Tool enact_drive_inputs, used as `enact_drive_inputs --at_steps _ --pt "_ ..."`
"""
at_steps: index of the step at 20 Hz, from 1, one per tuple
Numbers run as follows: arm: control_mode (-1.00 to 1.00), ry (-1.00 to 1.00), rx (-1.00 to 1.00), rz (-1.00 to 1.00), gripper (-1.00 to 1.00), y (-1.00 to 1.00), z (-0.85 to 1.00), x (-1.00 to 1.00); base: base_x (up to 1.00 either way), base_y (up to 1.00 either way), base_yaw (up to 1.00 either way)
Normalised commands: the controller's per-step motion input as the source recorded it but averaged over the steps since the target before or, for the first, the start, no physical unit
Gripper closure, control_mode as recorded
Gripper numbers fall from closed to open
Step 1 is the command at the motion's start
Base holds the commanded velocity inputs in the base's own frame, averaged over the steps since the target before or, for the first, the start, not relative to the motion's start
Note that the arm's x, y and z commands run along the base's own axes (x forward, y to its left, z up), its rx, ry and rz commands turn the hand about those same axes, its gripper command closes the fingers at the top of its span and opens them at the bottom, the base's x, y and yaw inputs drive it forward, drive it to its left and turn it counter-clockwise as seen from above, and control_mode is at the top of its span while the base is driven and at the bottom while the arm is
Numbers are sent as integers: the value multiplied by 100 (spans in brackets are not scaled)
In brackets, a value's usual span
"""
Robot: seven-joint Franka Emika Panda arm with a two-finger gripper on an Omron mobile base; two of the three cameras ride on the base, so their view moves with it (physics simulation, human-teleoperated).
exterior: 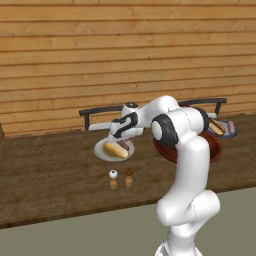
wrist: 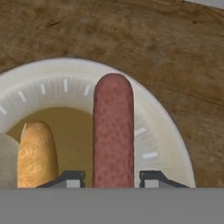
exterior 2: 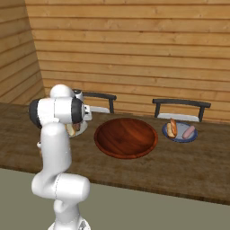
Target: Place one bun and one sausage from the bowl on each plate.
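Over the pale plate (wrist: 166,127) on the wooden desk (exterior: 50,170), the hand (wrist: 113,178) stands narrowly parted with its fingertips flanking the sausage (wrist: 113,131), a bun (wrist: 37,153) alongside; the bowl (exterior 2: 126,137) sits emptied, and the bluish plate (exterior 2: 179,137) carries its pair.

text: none you can read | labels/brands/numbers: none | pale plate (wrist: 144,131): only plain white tick marks on its rim, no letters | bowl (exterior 2: 126,137), wall, tabletop: unmarked
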Motion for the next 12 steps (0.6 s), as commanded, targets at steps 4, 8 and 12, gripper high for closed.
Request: enact_drive_inputs --at_steps 4,8,12 --pt "-100 -6 0 0 -100 0 0 0 0 0 0" --pt "-100 -4 0 0 -100 0 26 -17 0 0 0" --pt "-100 0 0 0 -100 -30 54 -84 0 0 0"
